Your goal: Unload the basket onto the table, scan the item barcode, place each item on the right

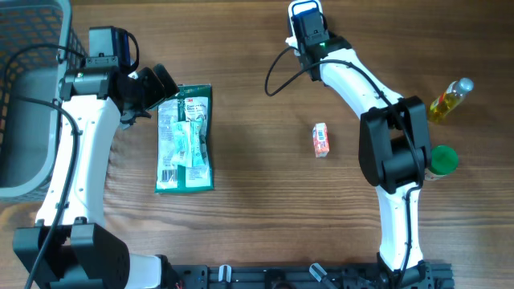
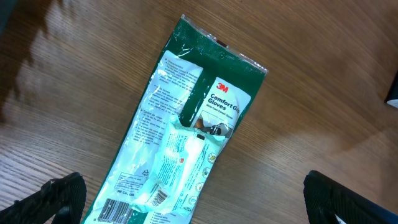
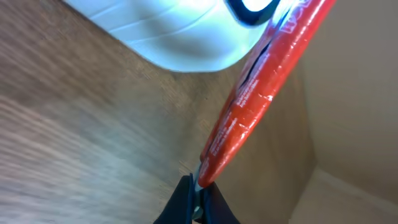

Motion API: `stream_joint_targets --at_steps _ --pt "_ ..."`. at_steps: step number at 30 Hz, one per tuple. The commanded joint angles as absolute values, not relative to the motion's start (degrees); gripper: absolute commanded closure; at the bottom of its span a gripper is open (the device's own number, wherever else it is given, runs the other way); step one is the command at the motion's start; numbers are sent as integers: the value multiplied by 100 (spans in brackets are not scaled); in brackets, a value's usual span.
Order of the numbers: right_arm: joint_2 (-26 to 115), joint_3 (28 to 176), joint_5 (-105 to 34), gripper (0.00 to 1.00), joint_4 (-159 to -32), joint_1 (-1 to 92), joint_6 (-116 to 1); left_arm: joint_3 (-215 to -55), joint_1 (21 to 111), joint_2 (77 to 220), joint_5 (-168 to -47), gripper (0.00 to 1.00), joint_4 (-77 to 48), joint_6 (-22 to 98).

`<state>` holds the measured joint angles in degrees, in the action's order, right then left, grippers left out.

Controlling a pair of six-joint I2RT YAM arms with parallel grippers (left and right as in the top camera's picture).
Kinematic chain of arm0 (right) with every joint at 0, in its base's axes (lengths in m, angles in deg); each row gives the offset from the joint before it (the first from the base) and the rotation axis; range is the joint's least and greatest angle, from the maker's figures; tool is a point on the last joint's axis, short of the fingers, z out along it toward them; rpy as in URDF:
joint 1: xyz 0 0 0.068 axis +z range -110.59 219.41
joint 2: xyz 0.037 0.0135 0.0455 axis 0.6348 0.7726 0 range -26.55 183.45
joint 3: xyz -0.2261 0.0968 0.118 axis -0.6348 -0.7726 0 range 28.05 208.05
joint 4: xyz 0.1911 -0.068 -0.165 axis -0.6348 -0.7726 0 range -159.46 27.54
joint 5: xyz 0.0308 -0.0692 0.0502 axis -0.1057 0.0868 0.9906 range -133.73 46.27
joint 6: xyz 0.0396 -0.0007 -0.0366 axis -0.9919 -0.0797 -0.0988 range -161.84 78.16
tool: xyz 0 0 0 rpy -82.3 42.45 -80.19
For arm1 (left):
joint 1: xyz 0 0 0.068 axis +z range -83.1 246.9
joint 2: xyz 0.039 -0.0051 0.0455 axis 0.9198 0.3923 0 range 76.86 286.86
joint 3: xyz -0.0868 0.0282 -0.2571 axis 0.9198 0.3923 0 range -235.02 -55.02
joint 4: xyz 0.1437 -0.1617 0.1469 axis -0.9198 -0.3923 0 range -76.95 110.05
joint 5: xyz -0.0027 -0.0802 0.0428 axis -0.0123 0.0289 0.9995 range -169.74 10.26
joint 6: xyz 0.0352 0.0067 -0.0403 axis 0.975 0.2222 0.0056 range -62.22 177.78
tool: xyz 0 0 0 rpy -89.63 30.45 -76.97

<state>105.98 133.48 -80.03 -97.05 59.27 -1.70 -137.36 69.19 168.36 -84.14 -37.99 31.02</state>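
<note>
Glove packet (image 1: pixel 185 138) lies flat on table (image 1: pixel 257 201), outside grey basket (image 1: pixel 32 24).

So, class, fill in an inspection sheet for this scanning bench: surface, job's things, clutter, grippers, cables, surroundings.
surface: wood table, no spills seen.
job's things: glove packet lying flat; red item pinched at its end.
clutter: small box, oil bottle, green-lidded jar.
grippers: left gripper open beside the packet's top; right gripper shut on the red item.
cables: black loop beside the right arm; more over the basket.
surroundings: grey basket at the table's left edge.
</note>
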Motion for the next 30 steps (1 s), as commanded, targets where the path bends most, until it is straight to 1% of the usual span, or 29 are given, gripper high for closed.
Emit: stream_joint_targets --at_steps 1,3,5,6,8,9,11,12,13,16,18,19,21,22,23,25,26,27,28,30 --pt "10130 13376 -8143 96 -10103 5933 -1154 -13754 6938 16832 -8418 0 -3799 3209" --pt "9380 13376 -7885 96 -10678 5865 -1667 -13754 6938 16832 -8418 0 -3799 3209" --pt "8484 13374 -7013 96 -11524 5699 -2233 -13754 6938 16832 -8418 0 -3799 3209" --pt "8206 13374 -6530 96 -11843 5592 -2292 -13754 6938 16832 -8418 0 -3799 3209" --pt "7785 13374 -5498 96 -12621 5142 -2349 -13754 6938 16832 -8421 0 -3797 3209" --pt "7743 13372 -4921 96 -13141 4766 -2480 -13754 6938 16832 -8418 0 -3797 3209" --pt "7774 13155 -3996 96 -13572 4185 -2579 -13754 6938 16832 -8418 0 -3799 3209" --pt "7776 12672 -3518 96 -13543 3737 -2576 -13754 6938 16832 -8418 0 -3799 3209" --pt "7776 12128 -3426 96 -13388 3411 -2592 -13754 6938 16832 -8418 0 -3799 3209" --pt "7780 10764 -3428 96 -12713 2928 -2598 -13754 6938 16832 -8418 0 -3799 3209" --pt "7789 10183 -3428 96 -12219 2856 -2784 -13754 6938 16832 -8418 0 -3797 3209" --pt "7789 9792 -3430 96 -11694 2856 -2902 -13754 6938 16832 -8418 0 -3799 3209" --pt "7791 9472 -3430 95 -11237 2856 -3046 -13754 6938 16832 -8418 0 -3799 3209" --pt "7791 9427 -3476 87 -11139 2856 -3049 -13754 6938 16832 -8418 0 -3799 3209" --pt "7791 9429 -3474 56 -11078 2856 -3049 -13754 6938 16832 -8418 0 -3797 3209" --pt "7791 9429 -3472 37 -10831 2856 -3396 -13754 6938 16832 -8418 0 -3797 3209" --pt "7791 9429 -3472 26 -10687 2858 -3647 -13754 6938 16832 -8418 0 -3799 3209" --pt "7791 9429 -3476 8 -10573 2858 -3838 -13754 6938 16832 -8418 0 -3799 3209" --pt "7791 9429 -3472 0 -10492 2864 -4106 -13754 6938 16832 -8418 0 -3799 3209" --pt "7678 9499 -3507 0 -10363 3009 -4375 -13754 6938 16832 -8418 0 -3797 3209"
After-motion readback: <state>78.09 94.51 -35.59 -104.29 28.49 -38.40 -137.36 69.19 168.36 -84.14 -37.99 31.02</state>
